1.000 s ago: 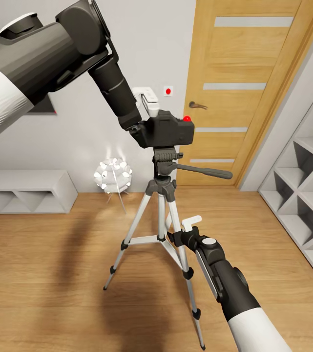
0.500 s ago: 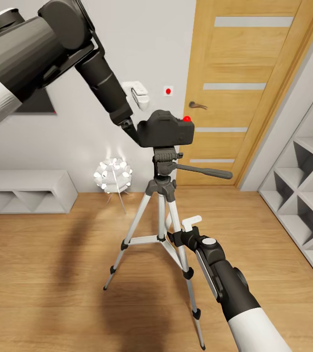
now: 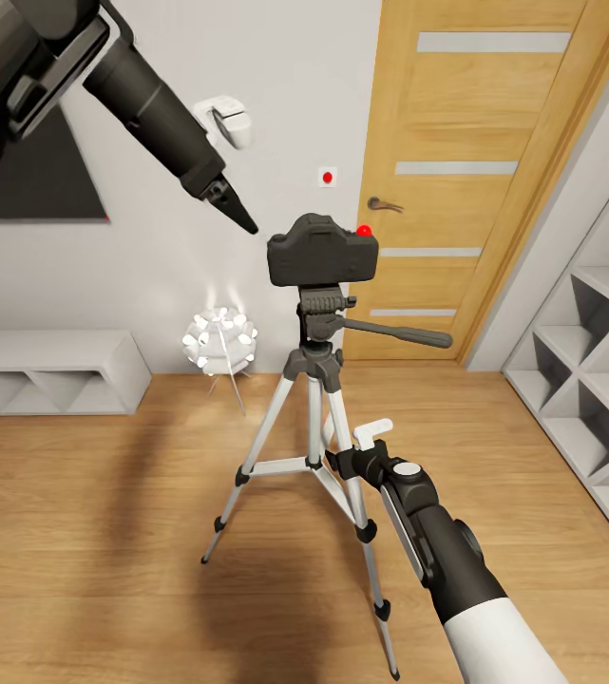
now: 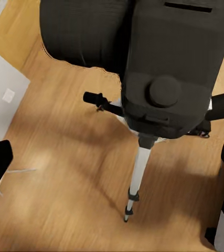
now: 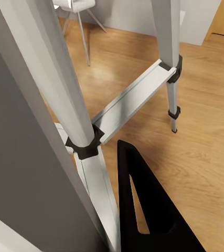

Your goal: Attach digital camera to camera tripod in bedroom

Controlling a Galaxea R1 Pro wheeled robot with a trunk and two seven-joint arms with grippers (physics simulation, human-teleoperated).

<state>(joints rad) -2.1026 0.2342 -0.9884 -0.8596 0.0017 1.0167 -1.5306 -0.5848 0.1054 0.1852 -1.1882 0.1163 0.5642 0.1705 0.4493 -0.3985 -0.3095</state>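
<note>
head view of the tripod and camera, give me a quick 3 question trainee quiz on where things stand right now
1. True or false: the digital camera sits on top of the camera tripod.
2. Which gripper is close beside a tripod leg: A) left gripper B) right gripper?
3. Fill in: the long black pan handle points toward the wooden ____.

Key
1. True; it rests on the pan head, and the left gripper's fingers are clear of it.
2. B; it is low down by the leg, while the left gripper is up beside the camera.
3. door.
</note>
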